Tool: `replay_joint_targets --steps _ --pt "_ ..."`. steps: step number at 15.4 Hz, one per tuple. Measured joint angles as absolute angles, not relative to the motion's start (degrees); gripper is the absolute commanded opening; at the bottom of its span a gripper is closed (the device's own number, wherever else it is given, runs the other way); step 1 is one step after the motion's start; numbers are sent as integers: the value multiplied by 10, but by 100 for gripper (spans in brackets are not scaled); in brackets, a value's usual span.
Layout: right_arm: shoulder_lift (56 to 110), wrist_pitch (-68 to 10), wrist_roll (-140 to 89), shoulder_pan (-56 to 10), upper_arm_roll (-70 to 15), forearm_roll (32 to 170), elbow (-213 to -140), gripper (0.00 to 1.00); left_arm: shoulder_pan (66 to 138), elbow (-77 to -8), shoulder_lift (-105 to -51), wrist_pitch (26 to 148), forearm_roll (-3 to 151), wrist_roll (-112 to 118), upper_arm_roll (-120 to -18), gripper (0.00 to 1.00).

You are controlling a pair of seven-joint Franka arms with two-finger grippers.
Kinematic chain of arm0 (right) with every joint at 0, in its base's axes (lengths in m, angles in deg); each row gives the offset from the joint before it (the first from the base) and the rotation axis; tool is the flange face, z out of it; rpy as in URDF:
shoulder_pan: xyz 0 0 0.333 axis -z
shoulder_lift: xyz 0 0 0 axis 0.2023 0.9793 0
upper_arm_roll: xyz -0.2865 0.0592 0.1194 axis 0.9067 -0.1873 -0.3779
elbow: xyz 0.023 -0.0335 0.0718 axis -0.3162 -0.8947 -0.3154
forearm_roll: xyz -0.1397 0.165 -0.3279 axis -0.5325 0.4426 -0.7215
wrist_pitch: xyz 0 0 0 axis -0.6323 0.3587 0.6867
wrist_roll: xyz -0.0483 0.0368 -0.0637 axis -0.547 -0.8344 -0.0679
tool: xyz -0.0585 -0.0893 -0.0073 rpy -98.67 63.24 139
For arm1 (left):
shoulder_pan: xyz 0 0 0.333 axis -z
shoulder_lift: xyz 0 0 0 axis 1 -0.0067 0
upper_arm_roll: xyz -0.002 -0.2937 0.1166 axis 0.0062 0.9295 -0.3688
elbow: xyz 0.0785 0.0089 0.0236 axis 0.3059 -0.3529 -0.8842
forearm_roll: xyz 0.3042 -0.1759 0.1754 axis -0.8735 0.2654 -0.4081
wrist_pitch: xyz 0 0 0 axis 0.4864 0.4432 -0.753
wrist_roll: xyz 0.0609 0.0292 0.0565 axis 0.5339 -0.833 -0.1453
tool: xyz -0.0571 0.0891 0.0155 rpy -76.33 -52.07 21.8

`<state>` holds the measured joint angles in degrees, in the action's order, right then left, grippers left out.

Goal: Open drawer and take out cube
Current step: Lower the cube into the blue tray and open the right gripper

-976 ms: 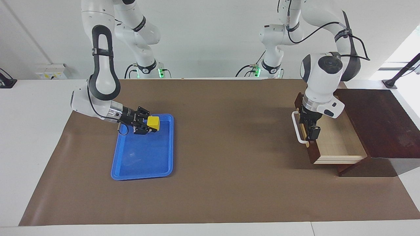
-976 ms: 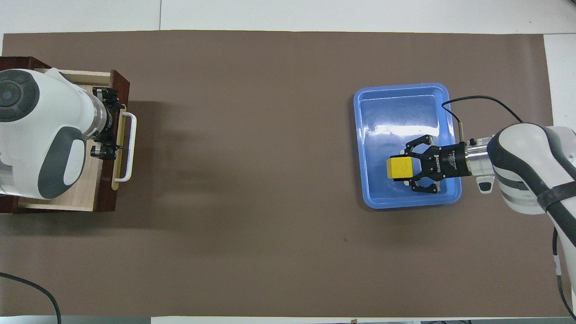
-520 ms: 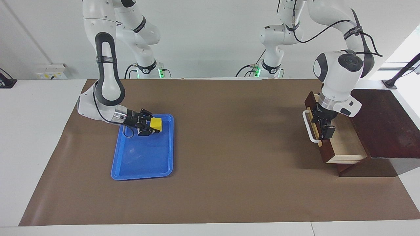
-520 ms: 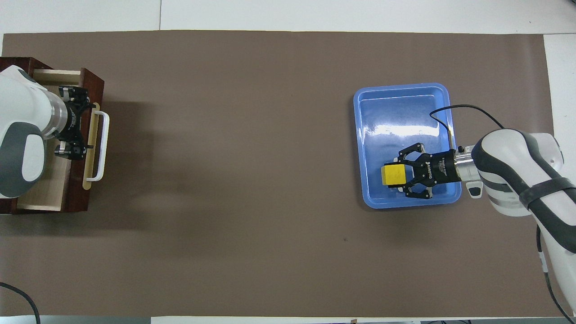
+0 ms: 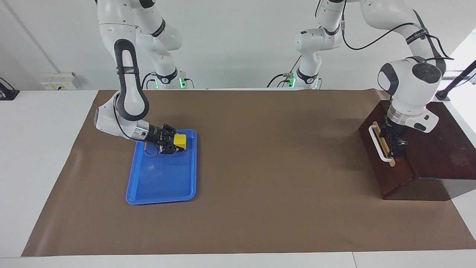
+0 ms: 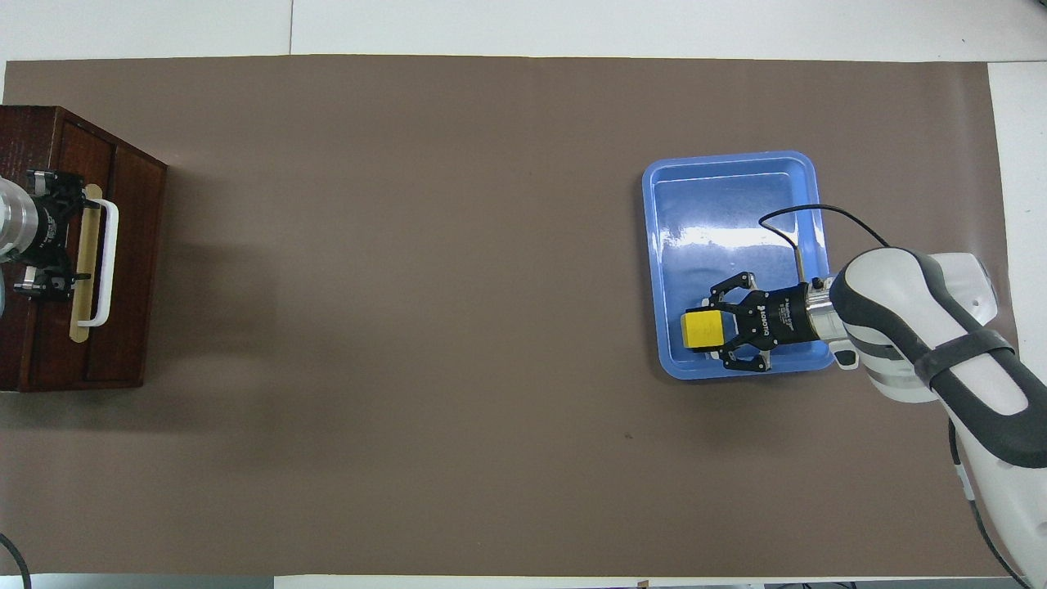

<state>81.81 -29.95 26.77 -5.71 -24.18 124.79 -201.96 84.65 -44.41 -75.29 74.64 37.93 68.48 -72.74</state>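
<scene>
In the blue tray (image 5: 161, 186), at the end nearer the robots, my right gripper (image 5: 177, 143) clamps the yellow cube (image 5: 180, 141); my left gripper (image 5: 397, 146), jaws spread, sits at the closed drawer (image 5: 385, 163).

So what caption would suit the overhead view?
Right gripper holds the yellow cube in the blue tray; left gripper at the closed drawer.

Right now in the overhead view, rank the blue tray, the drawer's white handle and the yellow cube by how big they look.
1. Blue tray, clearly the largest.
2. White handle on the drawer: long but thin.
3. Yellow cube, smallest, held by the right gripper low in the tray.
</scene>
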Motion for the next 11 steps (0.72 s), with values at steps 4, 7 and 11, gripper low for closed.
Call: replay_joint_targets --steps 4,7,11 --pt "818 -309 252 -72 -242 1262 -2030 0 855 -442 -753 740 379 679 -720 100" --pt "816 -316 252 -78 -242 1262 -2031 0 869 -419 -748 689 388 600 -710 100" --pt "815 -317 252 -78 -242 1265 -2031 26 906 -372 -719 571 436 396 -706 100"
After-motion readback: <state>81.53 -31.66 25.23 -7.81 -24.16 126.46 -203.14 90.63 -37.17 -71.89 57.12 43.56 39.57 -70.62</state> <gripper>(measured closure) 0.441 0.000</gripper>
